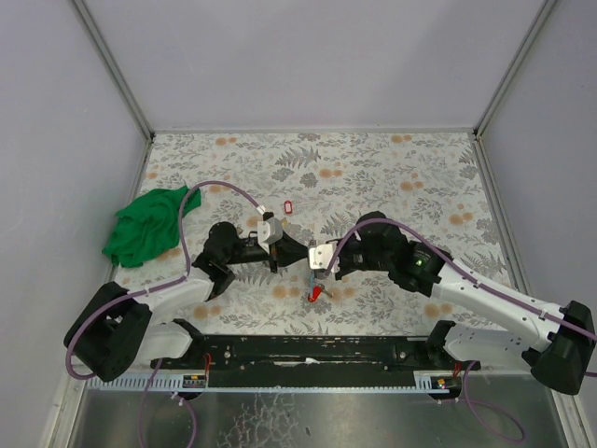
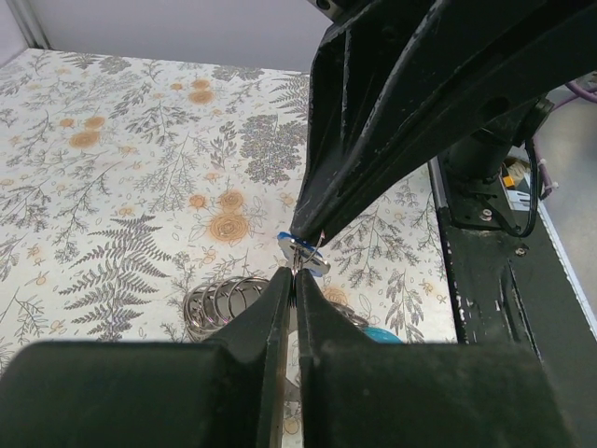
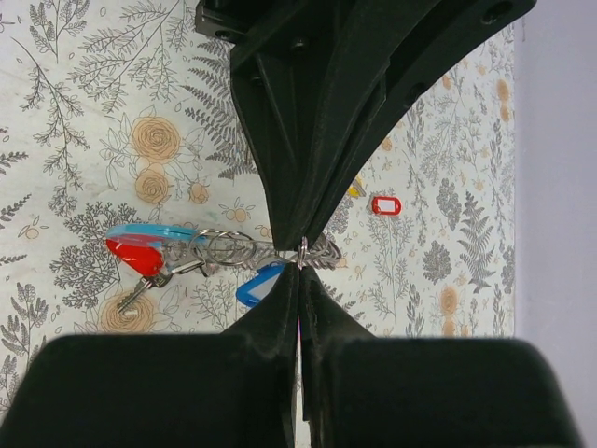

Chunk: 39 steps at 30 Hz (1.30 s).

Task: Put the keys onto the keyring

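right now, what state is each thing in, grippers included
left gripper: shut on the keyring
right gripper: shut on the keyring
keyring: pinched between both grippers
keys: bunched on the keyring, red and blue tags
loose red tag: lying alone, off the ring
green cloth: crumpled, untouched

Green cloth (image 1: 145, 226) crumpled at left edge of worktop (image 1: 401, 173). Worktop surface printed with grey ferns and orange flowers. Plain pale walls (image 1: 308, 56) on three sides. Metal corner posts (image 1: 112, 65) rise from far corners.
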Available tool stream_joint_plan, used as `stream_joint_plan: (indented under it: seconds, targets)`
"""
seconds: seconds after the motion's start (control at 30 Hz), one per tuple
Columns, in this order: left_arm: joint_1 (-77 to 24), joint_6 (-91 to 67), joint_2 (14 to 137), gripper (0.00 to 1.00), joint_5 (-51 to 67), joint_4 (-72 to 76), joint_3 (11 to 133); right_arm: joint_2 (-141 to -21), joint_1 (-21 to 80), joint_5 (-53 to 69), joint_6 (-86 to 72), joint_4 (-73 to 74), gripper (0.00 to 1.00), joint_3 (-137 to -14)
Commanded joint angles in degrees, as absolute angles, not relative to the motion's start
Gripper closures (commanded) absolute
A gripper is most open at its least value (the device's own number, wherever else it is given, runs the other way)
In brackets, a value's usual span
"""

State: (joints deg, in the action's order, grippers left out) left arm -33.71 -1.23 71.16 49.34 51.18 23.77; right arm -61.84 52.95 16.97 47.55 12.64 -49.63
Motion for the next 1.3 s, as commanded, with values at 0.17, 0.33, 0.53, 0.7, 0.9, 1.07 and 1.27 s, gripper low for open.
stream_joint_plan:
  seconds: [0.17, 0.33, 0.53, 0.7, 0.9, 1.07, 1.27]
  targets:
    - [-34.0, -6.6, 67.7, 1.00, 39.9, 54.7, 20.9, -56.2, 53.6, 14.1, 42.5, 7.2, 1.00, -43.1]
    - [-34.0, -10.1, 67.8, 1.00, 36.0, 57.7, 19.7, -54.5, 54.0, 14.1, 39.1, 1.2, 1.00, -37.6]
    - [-34.3, -17.4, 70.2, 1.00, 32.1, 69.2, 16.8, -57.1, 55.0, 14.8, 37.2, -7.0, 1.00, -34.2]
    - [-35.5, -19.2, 71.3, 1.00, 28.7, 73.1, 15.7, -59.1, 55.6, 13.9, 37.0, -11.7, 1.00, -33.1]
    - [-36.0, -20.8, 71.9, 1.00, 27.6, 77.0, 14.2, -59.0, 55.6, 10.9, 39.6, -12.1, 1.00, -34.1]
    - [-36.0, -16.8, 69.5, 0.86, 29.1, 69.9, 14.4, -57.7, 55.6, 9.2, 43.4, -7.0, 1.00, -38.1]
    - [-36.0, -10.4, 66.7, 0.71, 34.3, 62.3, 15.6, -58.1, 55.6, 9.3, 47.4, 0.9, 1.00, -44.1]
